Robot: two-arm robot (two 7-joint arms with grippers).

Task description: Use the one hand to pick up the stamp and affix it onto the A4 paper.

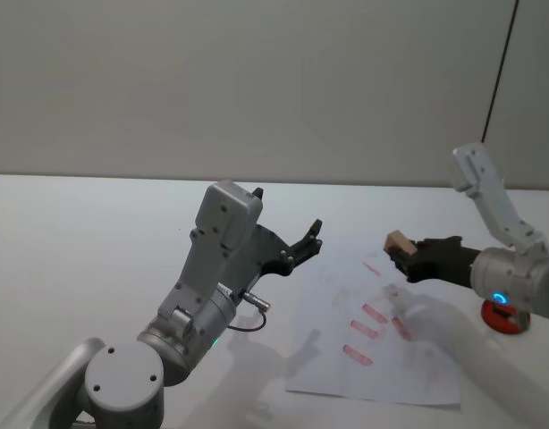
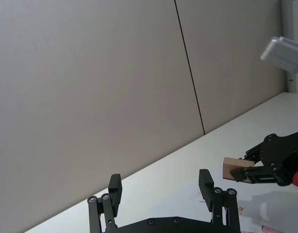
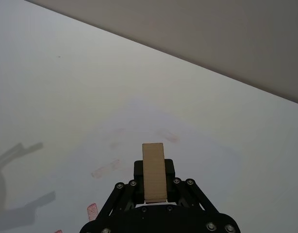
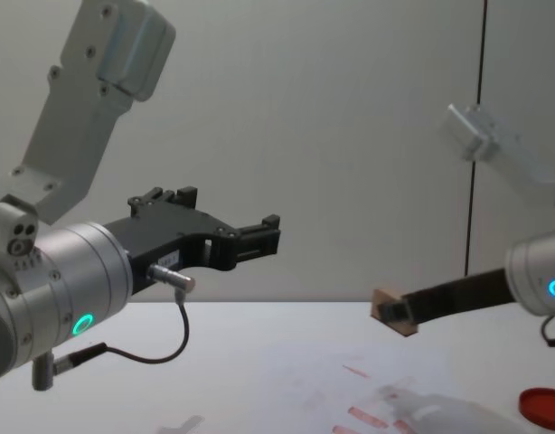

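Nearest to the camera, on the left side, is the left arm with the green light ring. It is raised above the white table. The left gripper points forward and to the right, its two fingers are wide apart and nothing is between them.

To the right of it the A4 paper lies flat on the table, with several red stamp marks on it.

The stamp is in the air above the far part of the paper, apart from the sheet. The right gripper has its fingers closed on the sides of this wooden block, and one end of the block sticks out past the fingertips. The wrist behind it has a blue light ring.

At the far right, under this wrist, the red ink pad rests on the table, beside the paper.
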